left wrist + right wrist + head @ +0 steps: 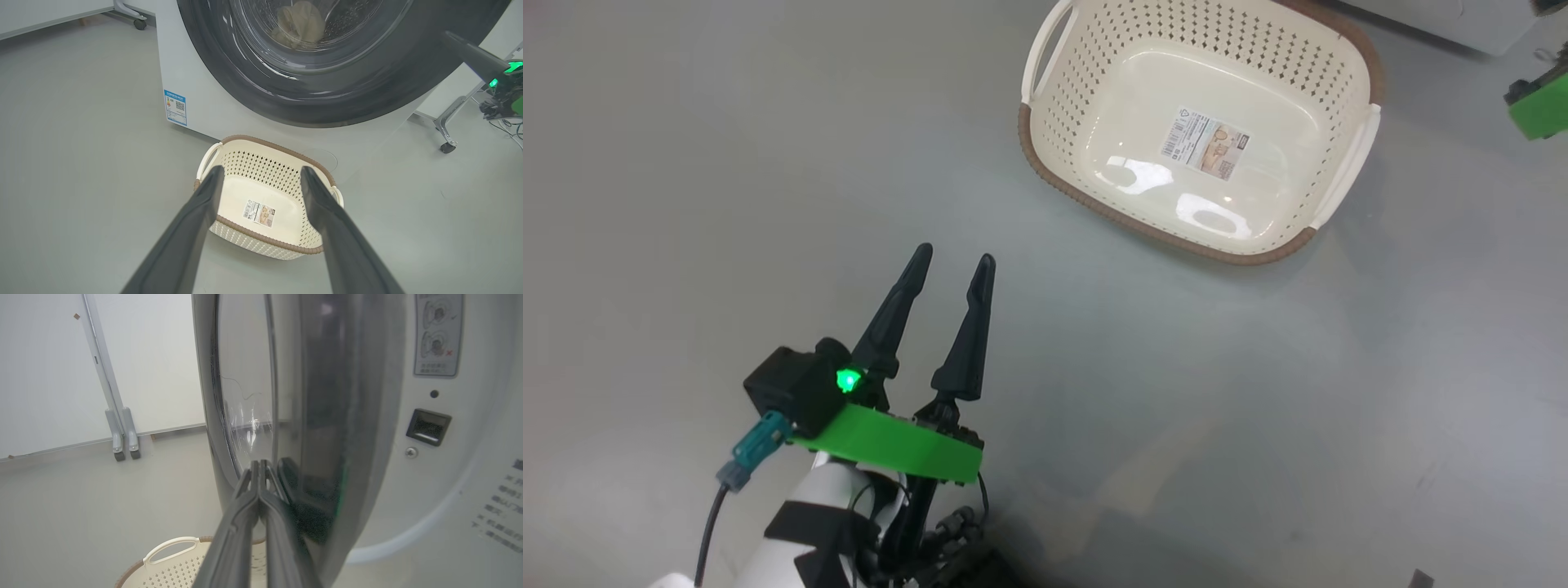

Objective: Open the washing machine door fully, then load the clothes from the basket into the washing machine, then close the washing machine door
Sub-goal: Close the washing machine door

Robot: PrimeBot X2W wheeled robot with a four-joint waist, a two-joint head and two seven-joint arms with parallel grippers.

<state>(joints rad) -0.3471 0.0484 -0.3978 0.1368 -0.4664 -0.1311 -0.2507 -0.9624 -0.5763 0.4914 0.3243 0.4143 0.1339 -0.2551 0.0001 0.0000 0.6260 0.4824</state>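
Left claw (pixel 955 255) agape near one basket (pixel 1176 41); perhaps one garment (pixel 300 22).

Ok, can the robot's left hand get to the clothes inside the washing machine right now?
Probably not. The clothes lie behind the glass of the washing machine door, which looks almost shut across the opening, and the open left gripper points down at the basket instead.

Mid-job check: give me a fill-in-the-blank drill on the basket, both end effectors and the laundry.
1. The basket on the floor is ___.
2. The left end effector is ___.
3. The right end effector, at the edge of the washing machine door, is ___.
4. The clothes show through the door's clear ___.
Missing words: empty; open; shut; glass.
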